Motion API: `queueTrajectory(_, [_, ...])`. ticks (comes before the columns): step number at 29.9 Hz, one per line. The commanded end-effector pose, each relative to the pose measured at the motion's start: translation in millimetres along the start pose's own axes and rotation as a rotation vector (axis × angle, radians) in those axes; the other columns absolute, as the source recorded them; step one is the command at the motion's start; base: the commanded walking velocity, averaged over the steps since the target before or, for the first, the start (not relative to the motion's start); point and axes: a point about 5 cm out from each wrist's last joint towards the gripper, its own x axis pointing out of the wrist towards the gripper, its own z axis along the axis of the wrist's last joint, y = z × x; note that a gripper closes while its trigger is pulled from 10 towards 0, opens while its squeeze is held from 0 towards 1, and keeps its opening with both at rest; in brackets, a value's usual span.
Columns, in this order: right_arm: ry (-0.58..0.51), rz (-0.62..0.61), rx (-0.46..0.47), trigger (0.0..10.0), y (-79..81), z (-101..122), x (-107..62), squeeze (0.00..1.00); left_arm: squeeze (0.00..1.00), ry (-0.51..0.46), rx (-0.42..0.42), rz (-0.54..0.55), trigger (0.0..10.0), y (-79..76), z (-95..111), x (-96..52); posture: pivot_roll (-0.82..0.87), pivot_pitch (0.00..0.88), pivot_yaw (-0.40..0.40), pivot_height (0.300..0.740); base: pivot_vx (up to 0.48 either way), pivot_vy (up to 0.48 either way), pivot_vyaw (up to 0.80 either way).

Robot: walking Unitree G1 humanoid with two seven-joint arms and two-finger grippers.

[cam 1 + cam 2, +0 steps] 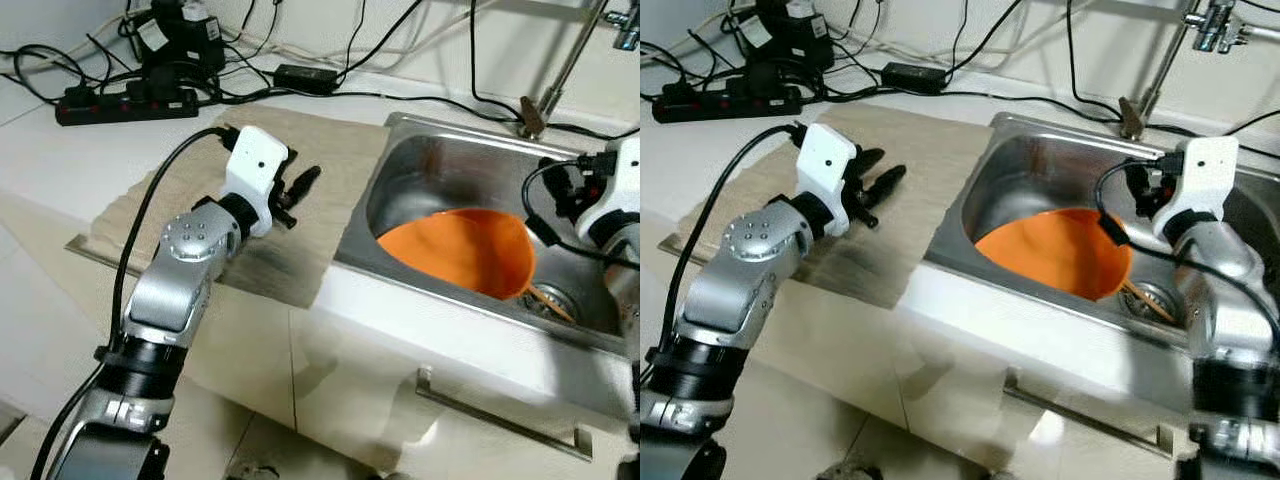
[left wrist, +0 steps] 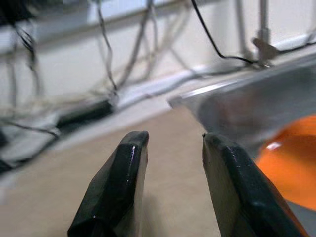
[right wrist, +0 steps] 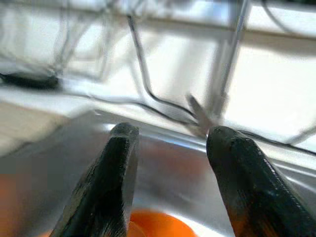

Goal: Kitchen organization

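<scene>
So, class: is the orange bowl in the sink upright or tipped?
Tipped: the orange bowl leans inside the sink, its opening facing sideways.

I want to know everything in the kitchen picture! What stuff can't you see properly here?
- What lies under the orange bowl in the sink: the bowl covers it.
- The tap's top: cut off by the right eye view's upper edge.
- The wall cables: blurred in the left wrist view.
</scene>
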Motion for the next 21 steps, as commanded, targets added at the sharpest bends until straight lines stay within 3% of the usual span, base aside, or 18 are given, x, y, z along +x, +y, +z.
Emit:
queueTrajectory(1, [-0.043,-0.033,-0.013,10.0,16.2,8,-10.4,0.0,0.0,-0.043,0.011,0.061,10.0,4.2,9,0.3,-0.02,0.0,0.024,0.74,0.0,0.0,0.0])
queueTrajectory(8, [-0.084,-0.048,0.103,10.0,42.4,5,-19.5,0.0,0.0,-0.024,-0.012,0.123,10.0,7.9,5,-1.8,-0.02,0.008,0.017,0.74,0.0,0.177,0.0])
queueTrajectory(9, [-0.08,-0.032,0.14,10.0,53.3,5,-18.9,0.0,0.0,-0.013,-0.004,0.141,10.0,7.2,1,-3.7,-0.02,0.013,0.013,0.74,0.0,0.349,0.0])
queueTrajectory(18, [-0.049,0.087,0.178,10.0,86.4,0,-24.5,0.0,0.0,0.016,0.01,0.162,10.0,4.3,-6,-16.2,0.01,0.038,-0.025,0.74,0.0,0.35,0.0])
queueTrajectory(21, [-0.044,0.103,0.178,10.0,89.4,-1,-23.9,0.0,0.0,0.02,0.01,0.166,10.0,4.3,-7,-17.7,0.01,0.038,-0.025,0.74,0.0,0.352,0.0])
